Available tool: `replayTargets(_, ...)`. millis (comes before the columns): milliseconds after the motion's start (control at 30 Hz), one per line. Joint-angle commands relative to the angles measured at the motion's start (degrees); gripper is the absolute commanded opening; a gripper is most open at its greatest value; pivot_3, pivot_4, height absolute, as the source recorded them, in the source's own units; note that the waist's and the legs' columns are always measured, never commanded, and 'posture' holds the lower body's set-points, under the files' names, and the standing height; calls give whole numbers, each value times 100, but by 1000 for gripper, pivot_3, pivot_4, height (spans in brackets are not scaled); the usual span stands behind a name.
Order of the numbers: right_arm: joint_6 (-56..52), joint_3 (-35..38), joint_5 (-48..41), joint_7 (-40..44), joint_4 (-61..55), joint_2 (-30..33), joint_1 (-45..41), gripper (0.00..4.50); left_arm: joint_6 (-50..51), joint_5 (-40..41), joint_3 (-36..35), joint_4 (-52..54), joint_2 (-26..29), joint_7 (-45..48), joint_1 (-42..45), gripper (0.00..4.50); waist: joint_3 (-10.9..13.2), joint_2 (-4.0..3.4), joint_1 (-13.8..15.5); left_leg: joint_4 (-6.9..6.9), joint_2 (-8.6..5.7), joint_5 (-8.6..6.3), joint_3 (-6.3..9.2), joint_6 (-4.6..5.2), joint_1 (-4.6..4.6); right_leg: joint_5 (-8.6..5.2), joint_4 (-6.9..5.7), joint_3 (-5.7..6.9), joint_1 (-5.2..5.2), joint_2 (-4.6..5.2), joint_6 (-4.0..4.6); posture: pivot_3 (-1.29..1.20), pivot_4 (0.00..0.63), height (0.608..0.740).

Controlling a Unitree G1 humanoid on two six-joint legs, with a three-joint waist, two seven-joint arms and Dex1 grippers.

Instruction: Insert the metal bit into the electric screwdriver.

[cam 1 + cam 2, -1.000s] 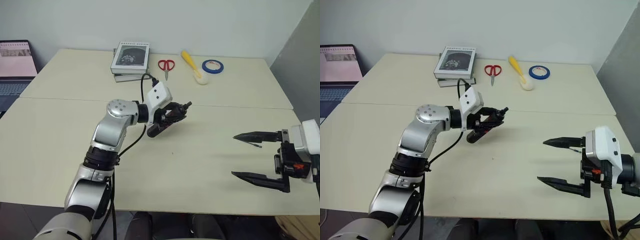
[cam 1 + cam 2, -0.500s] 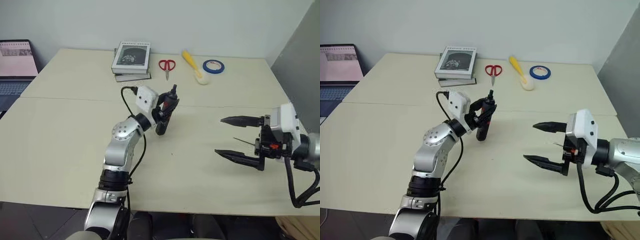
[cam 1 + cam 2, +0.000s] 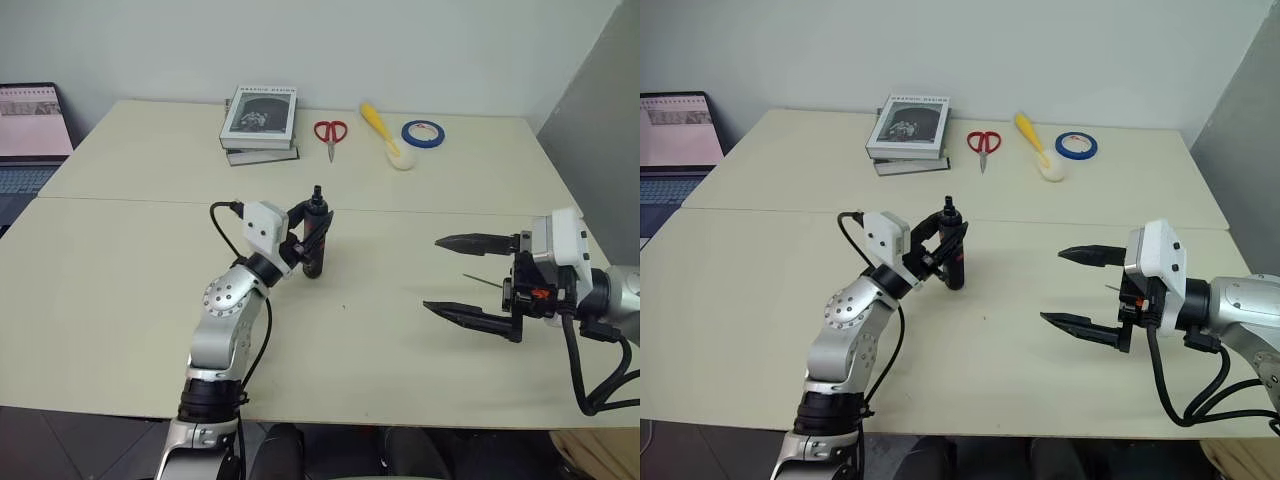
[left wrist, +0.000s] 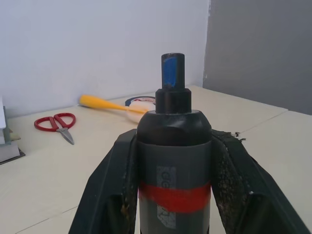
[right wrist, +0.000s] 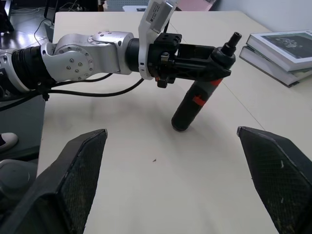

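My left fingers clench the electric screwdriver upright; my left wrist view reveals its blue tip. Right of it, my right fingers are spread, the metal bit between them.

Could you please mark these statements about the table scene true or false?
1. The left tool grips the screwdriver. True.
2. The screwdriver lies flat on the table. False: it is held nearly upright, blue tip up.
3. The right tool is shut. False: its fingers are spread wide.
4. The scissors lie between the books and the brush. True.
5. The tape sits on the books. False: it lies on the table beside the brush.
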State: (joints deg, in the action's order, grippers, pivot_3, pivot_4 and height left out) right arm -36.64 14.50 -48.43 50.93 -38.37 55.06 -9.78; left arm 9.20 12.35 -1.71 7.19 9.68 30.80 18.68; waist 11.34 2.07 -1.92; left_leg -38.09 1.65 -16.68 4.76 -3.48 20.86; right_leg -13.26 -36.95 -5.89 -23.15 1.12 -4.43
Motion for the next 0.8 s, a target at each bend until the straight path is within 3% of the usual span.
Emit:
replayTargets(33,88,81,4,96,1,47,-109,4500,351,160,-84,430,188,-91,-272,1662,0,0,5,0,0,0,0,0,0,0,0,0,0,0,0,0,150,740)
replayTargets(800,232,-106,299,265,217,5,-282,4500,548,510,2,943,401,-297,-508,1661,0,0,9,1,0,0,0,0,3,1,5,1,0,0,-1,0,150,740)
